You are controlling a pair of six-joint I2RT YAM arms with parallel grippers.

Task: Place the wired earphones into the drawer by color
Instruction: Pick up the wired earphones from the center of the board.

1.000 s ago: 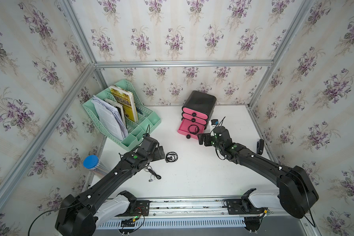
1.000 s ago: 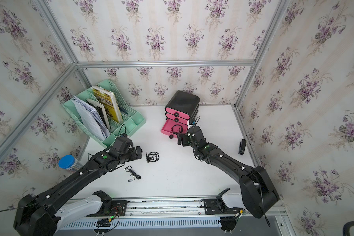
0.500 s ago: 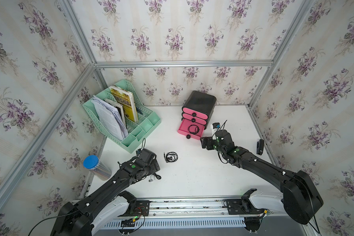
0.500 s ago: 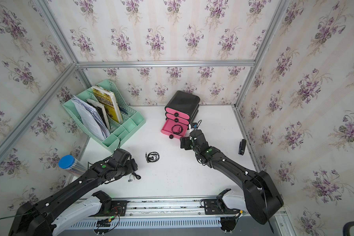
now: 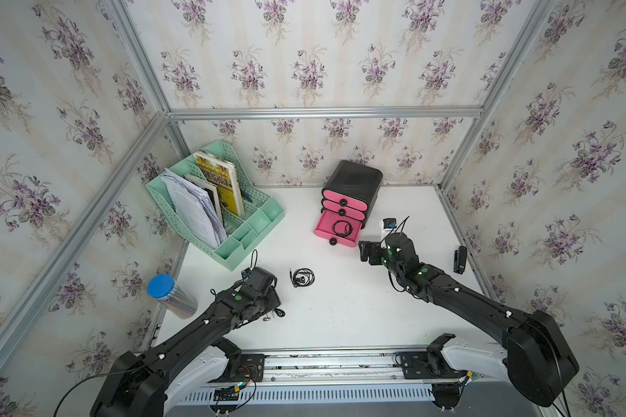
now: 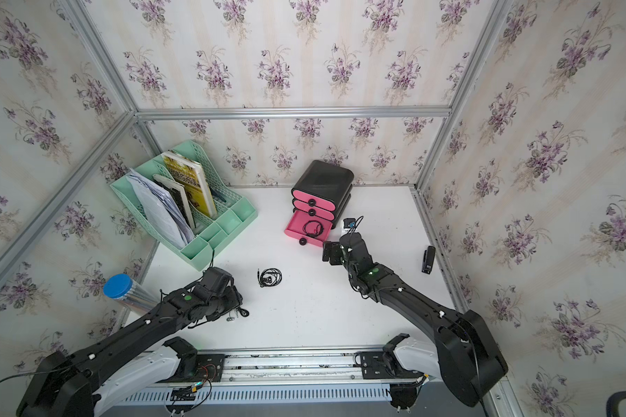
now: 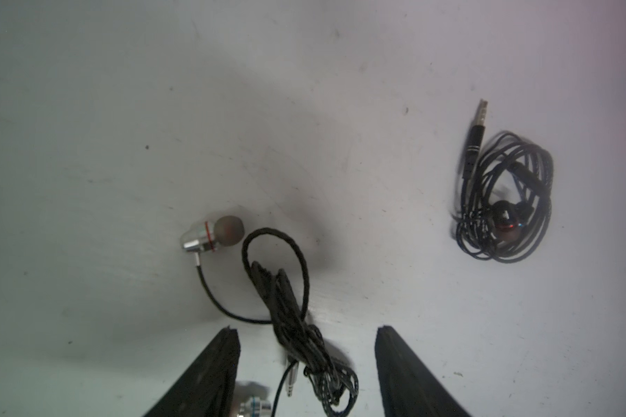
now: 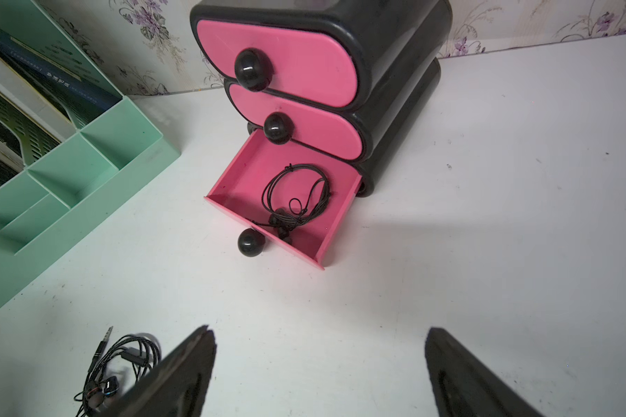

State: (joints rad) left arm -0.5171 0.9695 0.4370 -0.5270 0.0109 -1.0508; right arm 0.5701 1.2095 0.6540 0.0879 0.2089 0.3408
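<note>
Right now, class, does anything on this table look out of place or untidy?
Only the bottom drawer stands pulled out, one black earphone set inside. At the left gripper, another black set lies loosely coiled, one silver earbud trailing clear of its bundle.

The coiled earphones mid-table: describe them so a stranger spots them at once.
Start at the mint-green file rack on the table; off its near corner, toward mid-table, lies a tight coil of black earphones. Unlike the loose silver-budded set at the left gripper or the black set in the open bottom drawer, it lies alone, jack sticking out.
</note>
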